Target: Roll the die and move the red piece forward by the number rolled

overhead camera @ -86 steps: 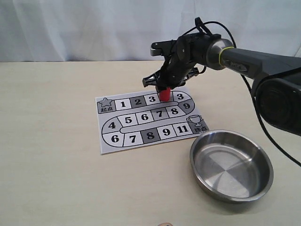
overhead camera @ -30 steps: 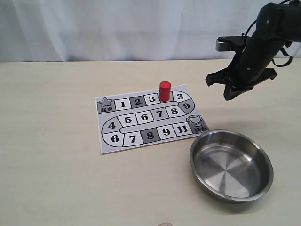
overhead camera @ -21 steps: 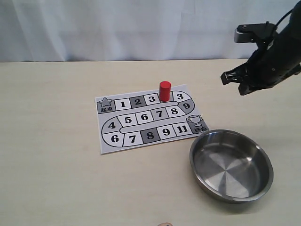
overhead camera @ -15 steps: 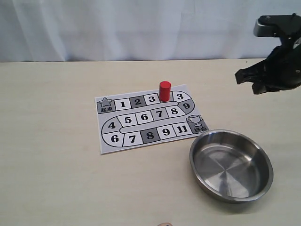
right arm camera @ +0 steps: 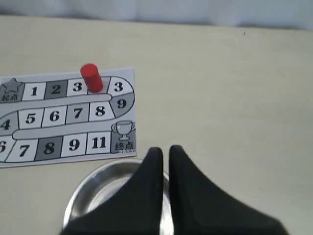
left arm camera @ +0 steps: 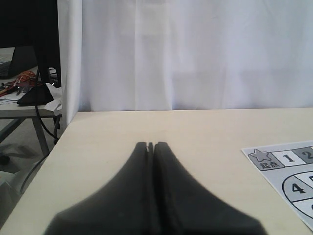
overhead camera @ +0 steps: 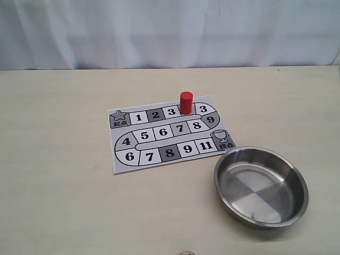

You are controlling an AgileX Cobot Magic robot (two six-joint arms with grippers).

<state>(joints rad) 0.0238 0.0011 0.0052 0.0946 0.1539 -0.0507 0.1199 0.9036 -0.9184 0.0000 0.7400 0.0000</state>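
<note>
The red cylindrical piece (overhead camera: 186,102) stands upright on the printed paper game board (overhead camera: 159,139), between two squares marked 3, hiding its own square's number. The round steel bowl (overhead camera: 255,149) sits just beside the board's trophy corner. The left gripper (left arm camera: 150,145) and the right gripper (right arm camera: 165,150) are both closed and empty. A small pale object (overhead camera: 185,253) at the bottom edge of the exterior view is cut off and cannot be identified.

Board (overhead camera: 169,142) — star square (overhead camera: 119,118) reads 起点; squares 1-2-3, 3, 9 down to 4, 6-9, 11; trophy square (overhead camera: 224,139) nearest right fingers (right arm camera: 149,181) reads 终点.

Left end effector (left arm camera: 150,145), right end effector (right arm camera: 165,150): both closed.
</note>
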